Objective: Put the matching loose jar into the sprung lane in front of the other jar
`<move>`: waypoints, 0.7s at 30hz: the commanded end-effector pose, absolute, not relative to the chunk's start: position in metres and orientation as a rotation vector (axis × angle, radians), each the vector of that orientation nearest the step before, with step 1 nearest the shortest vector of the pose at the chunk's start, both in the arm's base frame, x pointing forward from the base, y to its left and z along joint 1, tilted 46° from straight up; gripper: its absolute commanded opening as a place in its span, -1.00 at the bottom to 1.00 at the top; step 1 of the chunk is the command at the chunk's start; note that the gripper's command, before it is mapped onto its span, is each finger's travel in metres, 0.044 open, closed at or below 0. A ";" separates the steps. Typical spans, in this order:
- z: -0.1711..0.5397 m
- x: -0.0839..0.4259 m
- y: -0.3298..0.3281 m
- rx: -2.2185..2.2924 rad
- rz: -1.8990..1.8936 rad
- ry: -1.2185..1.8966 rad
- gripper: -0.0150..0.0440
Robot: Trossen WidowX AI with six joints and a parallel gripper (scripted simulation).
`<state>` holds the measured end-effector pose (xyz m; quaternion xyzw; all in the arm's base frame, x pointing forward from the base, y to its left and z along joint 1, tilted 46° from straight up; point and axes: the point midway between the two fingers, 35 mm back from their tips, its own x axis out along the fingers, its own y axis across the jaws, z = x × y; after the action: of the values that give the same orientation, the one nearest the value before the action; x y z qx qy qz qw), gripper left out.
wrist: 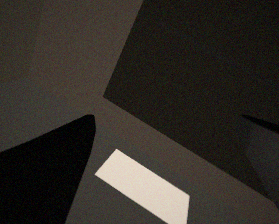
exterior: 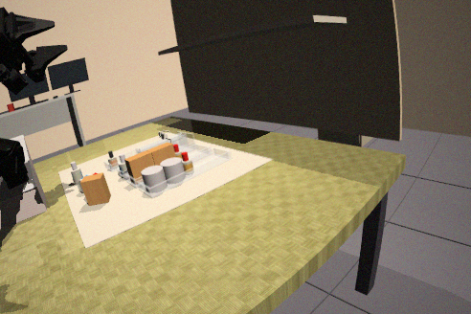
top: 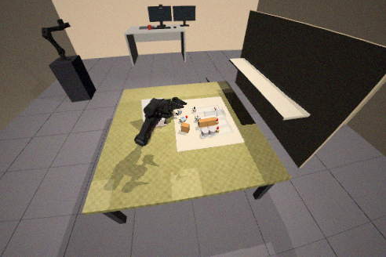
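Here's the pincer, spread wide, nothing between its black, tapered tips, high above the desk. The small loose jars stand below, by a squarish orange block; which one matches, I can't tell. It'll have to come down.

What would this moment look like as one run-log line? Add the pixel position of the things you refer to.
gripper (exterior: 59,36) (wrist: 165,122): open, raised | held: nothing | orange block (top: 185,128) (exterior: 96,190): outside lanes
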<state>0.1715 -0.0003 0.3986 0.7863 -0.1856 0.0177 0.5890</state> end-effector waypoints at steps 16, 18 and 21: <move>0.327 0.253 0.108 1.260 -0.048 -0.032 1.00; 0.307 0.263 0.120 1.164 -0.081 0.037 1.00; 0.275 0.276 0.135 1.023 -0.122 0.145 1.00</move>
<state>0.2649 0.1212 0.3036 0.5431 0.0229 -0.0422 0.8383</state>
